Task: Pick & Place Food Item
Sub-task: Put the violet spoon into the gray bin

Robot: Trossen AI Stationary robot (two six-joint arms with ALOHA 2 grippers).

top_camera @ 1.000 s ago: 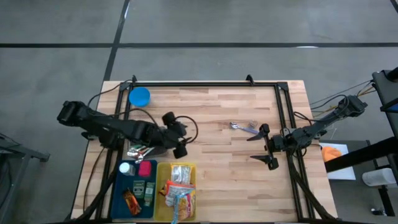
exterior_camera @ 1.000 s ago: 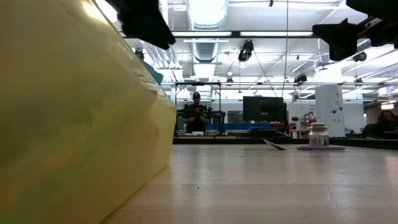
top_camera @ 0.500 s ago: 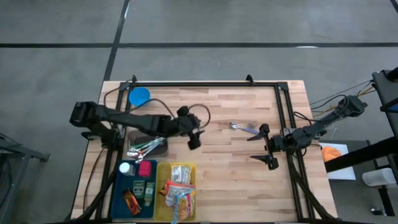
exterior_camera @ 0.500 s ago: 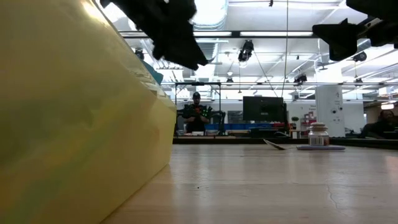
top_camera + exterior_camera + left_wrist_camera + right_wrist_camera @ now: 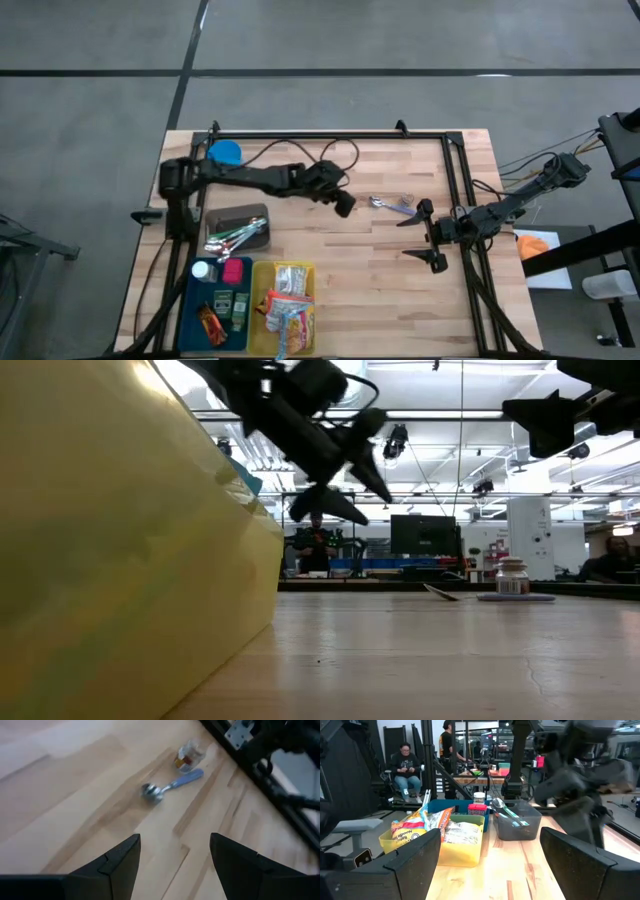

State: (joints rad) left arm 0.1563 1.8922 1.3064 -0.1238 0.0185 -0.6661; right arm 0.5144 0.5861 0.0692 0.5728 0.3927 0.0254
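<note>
My left gripper point(image 5: 345, 205) swung from grey bin point(image 5: 240, 220) toward spoon point(image 5: 392, 206) at 3 o'clock; jaws spread, empty. Right gripper point(image 5: 420, 238) unmoved, jaws wide, empty.

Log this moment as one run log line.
left claw: open, empty, above table near spoon | right claw: open, waiting at right edge | snacks in yellow bin

No lettering, brand, number or sign can be read anywhere except "Noodle" on a snack packet: the label on the small jar point(image 5: 188, 755) ahead of the left gripper point(image 5: 175, 865) and the other print on the snack packets point(image 5: 445, 826) are too small to make out.
</note>
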